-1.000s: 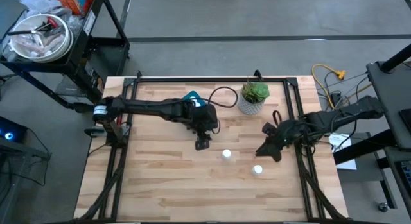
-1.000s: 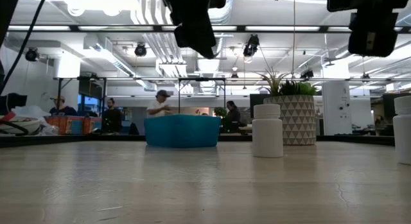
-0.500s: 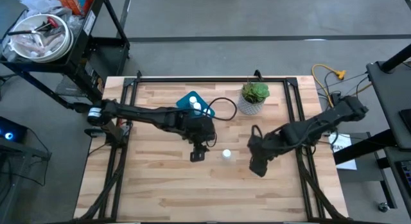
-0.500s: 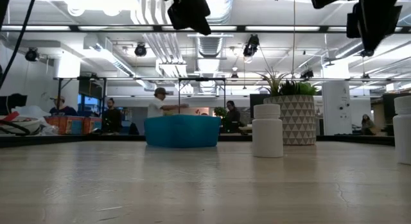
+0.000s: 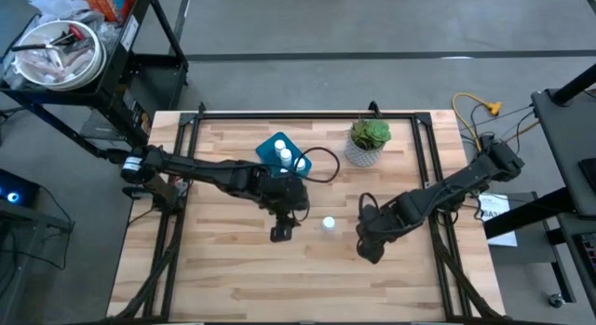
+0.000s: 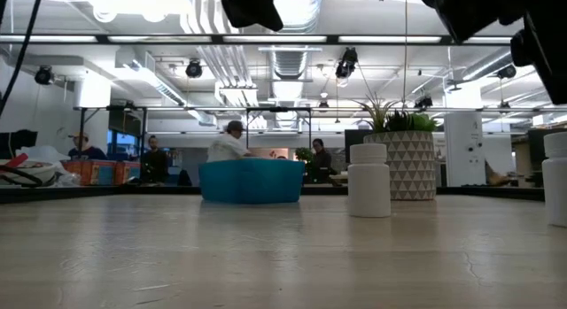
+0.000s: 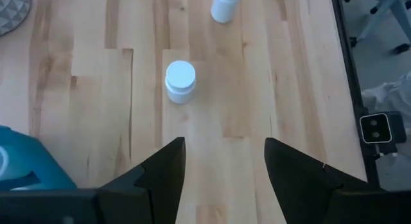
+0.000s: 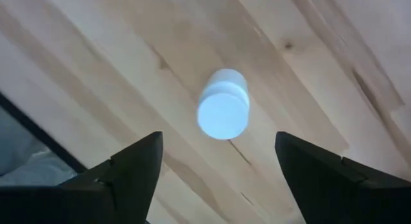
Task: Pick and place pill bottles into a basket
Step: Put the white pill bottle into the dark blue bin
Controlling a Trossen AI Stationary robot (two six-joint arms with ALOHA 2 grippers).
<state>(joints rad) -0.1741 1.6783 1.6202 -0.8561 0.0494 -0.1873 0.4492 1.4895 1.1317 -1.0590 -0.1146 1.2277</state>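
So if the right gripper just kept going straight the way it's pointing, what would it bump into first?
Most likely the pill bottle standing directly below the right gripper, framed between its open fingers; past it lies only the wooden table. How far above it hangs is unclear.

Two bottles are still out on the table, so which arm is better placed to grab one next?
Right. The right gripper hangs open directly above a bottle. The left gripper, also open, sits short of the other bottle.

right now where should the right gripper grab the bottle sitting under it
Probably around the round body just below the cap, coming straight down. The pill bottle stands upright on the table with clear wood all around, and the right gripper hangs above it, open fingers on either side.
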